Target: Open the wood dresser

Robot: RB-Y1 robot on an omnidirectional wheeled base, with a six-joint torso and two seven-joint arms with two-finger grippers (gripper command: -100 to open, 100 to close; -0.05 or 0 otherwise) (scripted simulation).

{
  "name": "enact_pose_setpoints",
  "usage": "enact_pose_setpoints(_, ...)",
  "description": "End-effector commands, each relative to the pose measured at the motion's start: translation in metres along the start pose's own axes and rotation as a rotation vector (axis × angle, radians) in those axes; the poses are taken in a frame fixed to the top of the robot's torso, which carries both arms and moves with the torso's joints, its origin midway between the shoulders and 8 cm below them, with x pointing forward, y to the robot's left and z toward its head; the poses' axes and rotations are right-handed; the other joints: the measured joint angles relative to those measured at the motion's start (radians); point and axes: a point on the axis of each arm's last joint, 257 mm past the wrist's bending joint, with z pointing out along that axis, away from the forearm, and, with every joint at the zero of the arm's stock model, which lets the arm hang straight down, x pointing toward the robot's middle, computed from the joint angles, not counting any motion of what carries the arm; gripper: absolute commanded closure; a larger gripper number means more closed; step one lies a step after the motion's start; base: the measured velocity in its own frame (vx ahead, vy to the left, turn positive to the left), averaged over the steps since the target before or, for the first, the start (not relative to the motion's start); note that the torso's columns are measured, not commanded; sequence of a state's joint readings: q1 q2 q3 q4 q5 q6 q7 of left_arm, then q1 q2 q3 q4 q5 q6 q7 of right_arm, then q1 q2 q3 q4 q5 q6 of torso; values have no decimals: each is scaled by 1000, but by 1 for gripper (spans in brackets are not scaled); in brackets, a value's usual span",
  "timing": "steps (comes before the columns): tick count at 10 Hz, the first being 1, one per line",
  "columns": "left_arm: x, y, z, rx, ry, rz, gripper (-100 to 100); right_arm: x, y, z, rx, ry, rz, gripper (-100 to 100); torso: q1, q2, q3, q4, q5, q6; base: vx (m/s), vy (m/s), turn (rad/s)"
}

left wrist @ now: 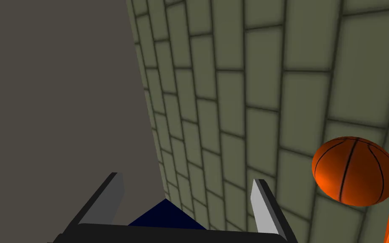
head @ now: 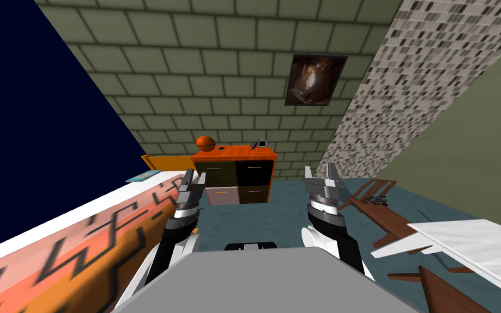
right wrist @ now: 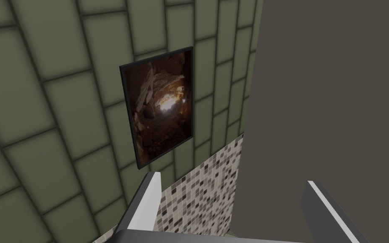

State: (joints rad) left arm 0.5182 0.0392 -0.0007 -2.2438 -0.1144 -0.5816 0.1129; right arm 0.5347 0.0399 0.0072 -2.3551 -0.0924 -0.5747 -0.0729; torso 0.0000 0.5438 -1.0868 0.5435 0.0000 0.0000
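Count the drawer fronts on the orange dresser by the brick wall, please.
4 on the orange dresser: dark olive drawer front upper left, black one upper right, pale pink one lower left, dark brown one lower right. Others may be hidden on its sides.

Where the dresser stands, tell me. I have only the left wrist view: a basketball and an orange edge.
Observer: In the head view, the dresser stands ahead against the tiled wall, well beyond the left gripper.
Operator: Describe its front.
Observer: It has four drawer fronts, two over two. The lower left one is pale and the rest are dark.
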Motion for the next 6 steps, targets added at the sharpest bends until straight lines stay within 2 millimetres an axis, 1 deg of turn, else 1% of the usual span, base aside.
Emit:
enact_pose_setpoints(1,0,0,0,0,0,0,0,0,0,0,0,0,0,0,0,74,-148,74,0,0,0,0,0)
enact_pose_setpoints(2,3,6,-1,-14,30,9,-100,0,0,0,0,0,0,0,0,148,-295,148,0,0,34,-16,-9)
enact_pose_setpoints(3,6,15,-2,-32,52,17,-100,0,0,0,1,0,0,0,-1,180,-365,180,0,0,62,-43,-18)
enact_pose_setpoints(4,8,27,-4,-57,68,23,-100,0,0,0,1,0,0,0,-2,188,-385,190,0,0,102,-74,-25)
enact_pose_setpoints(6,9,41,-6,-87,78,28,-100,0,0,0,1,0,0,0,-2,191,-391,193,-1,0,103,-90,-12)
